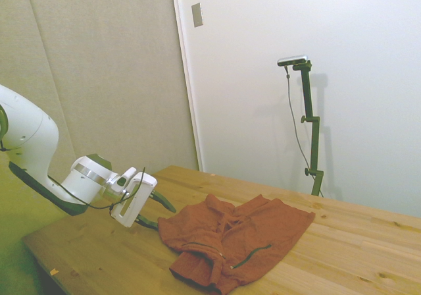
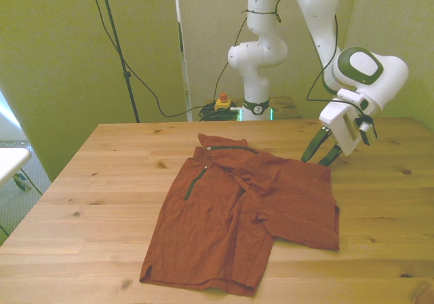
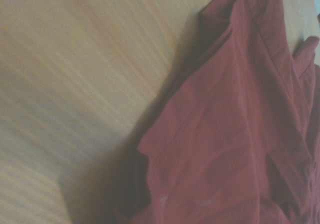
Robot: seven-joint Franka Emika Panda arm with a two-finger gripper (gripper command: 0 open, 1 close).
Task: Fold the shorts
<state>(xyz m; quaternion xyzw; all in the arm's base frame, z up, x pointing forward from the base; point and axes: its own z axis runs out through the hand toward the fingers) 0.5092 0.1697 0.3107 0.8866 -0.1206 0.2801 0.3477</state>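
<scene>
Your fingers point(image 2: 319, 155) are spread and pinching nothing, angled down just off the corner of the shorts point(image 2: 247, 212) that lies nearest them. In the front view the cloth runs away from that corner toward the front view's left and toward the bench's point(image 2: 108, 182) near edge, so the garment lies almost wholly to one side of the fingers. The tips look very near the fabric edge, but you cannot tell from either outer view whether they touch it. The wrist view shows that same rumpled edge of the shorts point(image 3: 235, 134) close up against bare wood.

The shorts lie roughly mid-bench, flat but creased — the dark zipper pockets point(image 2: 194, 182) sit toward the far side, and the leg hems reach toward the near edge. Their long axis runs from far edge to near edge, slanting a little toward the front view's left. A fold would probably mean carrying this corner across that axis, judging by how the cloth lies.

The bench is pale planked wood with plenty of bare surface around the cloth. Behind stand plain walls — a red button point(image 2: 222, 99) and cables sit by the arm's base.
</scene>
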